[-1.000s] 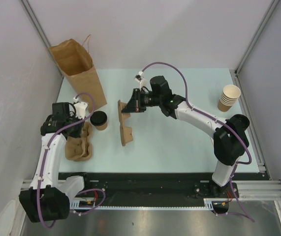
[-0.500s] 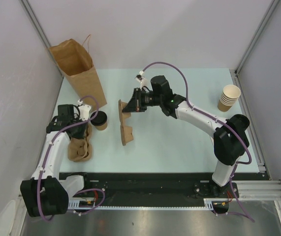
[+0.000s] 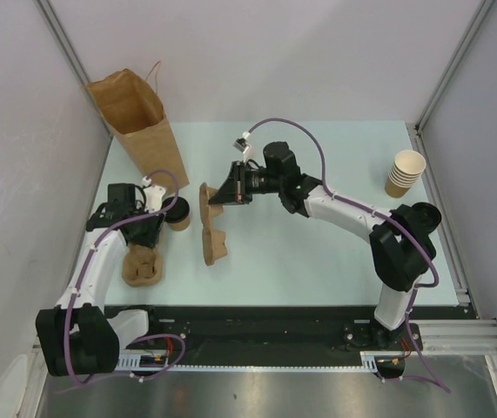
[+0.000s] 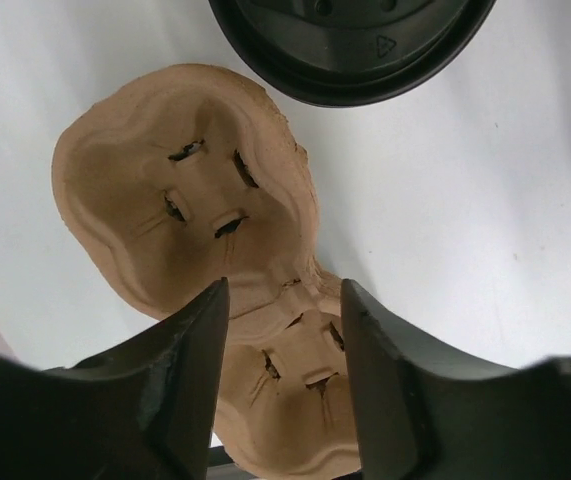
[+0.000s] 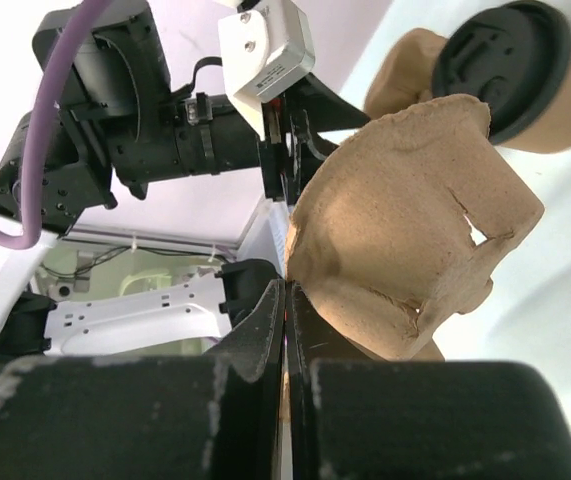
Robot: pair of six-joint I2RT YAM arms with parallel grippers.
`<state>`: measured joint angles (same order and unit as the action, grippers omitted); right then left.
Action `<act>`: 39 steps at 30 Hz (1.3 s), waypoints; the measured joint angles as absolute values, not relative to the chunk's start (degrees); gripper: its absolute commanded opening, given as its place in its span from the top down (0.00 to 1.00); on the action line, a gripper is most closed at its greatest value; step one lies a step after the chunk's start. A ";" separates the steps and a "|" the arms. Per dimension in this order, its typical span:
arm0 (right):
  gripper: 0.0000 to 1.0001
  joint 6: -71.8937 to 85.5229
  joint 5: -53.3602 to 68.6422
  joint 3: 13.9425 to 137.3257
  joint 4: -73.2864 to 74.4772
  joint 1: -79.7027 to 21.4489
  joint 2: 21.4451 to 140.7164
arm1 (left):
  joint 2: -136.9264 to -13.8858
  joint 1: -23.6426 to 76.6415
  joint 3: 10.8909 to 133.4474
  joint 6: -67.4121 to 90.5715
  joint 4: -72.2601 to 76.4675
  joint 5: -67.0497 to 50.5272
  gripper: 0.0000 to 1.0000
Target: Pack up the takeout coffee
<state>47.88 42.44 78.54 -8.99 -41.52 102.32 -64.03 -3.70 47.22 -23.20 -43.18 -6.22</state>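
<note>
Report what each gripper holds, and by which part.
Right gripper pinches the upended pulp cup carrier by its edge. Left gripper is open, holding nothing.

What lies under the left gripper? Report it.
A tan pulp cup carrier lies on the table under the open left gripper. Its fingers cover parts of the carrier's near end. The takeout coffee stands beyond.

You can read no words or numbers; only a small raised triangle (image 4: 385, 44) marks the takeout coffee (image 4: 350, 70) lid.
</note>
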 measured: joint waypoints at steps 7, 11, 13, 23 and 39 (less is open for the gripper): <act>1.00 57.84 44.58 76.31 -22.33 -42.65 108.84 | -60.88 -3.70 50.28 -22.72 -45.54 -6.57 0.29; 1.00 64.79 45.17 74.22 -30.48 -42.72 113.84 | -58.15 -3.77 53.19 -22.44 -46.50 -7.81 0.28; 1.00 67.79 45.39 73.03 -34.24 -42.72 115.77 | -56.66 -3.77 53.82 -22.44 -46.74 -8.27 0.27; 1.00 74.76 45.45 68.20 -45.32 -42.78 120.86 | -55.40 -3.77 54.52 -21.89 -49.54 -10.72 0.22; 0.45 59.24 46.30 64.58 -27.00 -37.39 117.36 | -54.96 -3.77 63.86 -21.52 -54.96 -19.66 0.00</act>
